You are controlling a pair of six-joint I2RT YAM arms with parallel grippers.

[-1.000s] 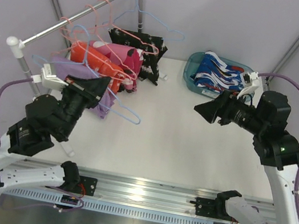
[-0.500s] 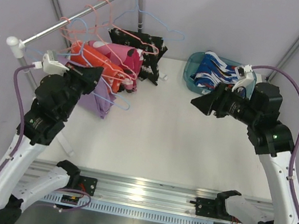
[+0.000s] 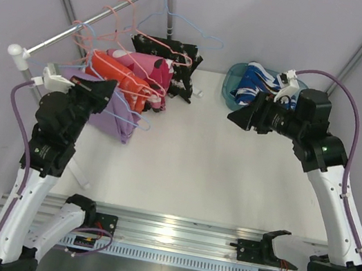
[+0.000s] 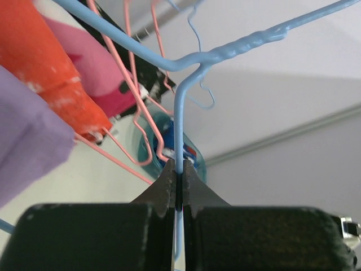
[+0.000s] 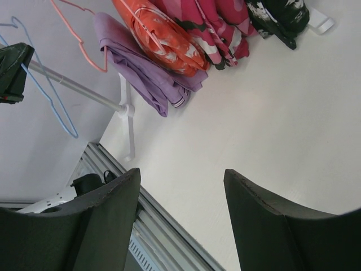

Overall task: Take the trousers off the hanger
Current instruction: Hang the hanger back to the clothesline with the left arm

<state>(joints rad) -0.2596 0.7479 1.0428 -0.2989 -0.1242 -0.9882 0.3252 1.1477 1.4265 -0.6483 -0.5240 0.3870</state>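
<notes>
My left gripper (image 3: 107, 87) is shut on the wire of a blue hanger (image 4: 186, 84) beside the rail (image 3: 89, 17); the wire runs between the closed jaws (image 4: 179, 169). The hanger's wire (image 5: 56, 101) looks bare in the right wrist view. Lavender trousers (image 3: 111, 115), orange trousers (image 3: 109, 67), pink-magenta trousers (image 3: 153, 73) and black speckled trousers (image 3: 176, 61) lie in a row on the table under the rack. The blue-white-red pair (image 3: 257, 82) lies in a teal basket (image 3: 230, 88). My right gripper (image 3: 234, 118) is open and empty over the table, pointing at the rack (image 5: 181, 180).
The rack's white post (image 3: 168, 7) stands at the front left and its foot (image 5: 127, 113) rests on the table near the lavender pair. Empty pink and blue hangers (image 3: 118, 15) hang on the rail. The metal front rail (image 3: 163, 234) borders the table.
My left gripper has come down and pulled back toward the rail, bringing the blue hanger with it. My right gripper has moved slightly left and toward the back.
</notes>
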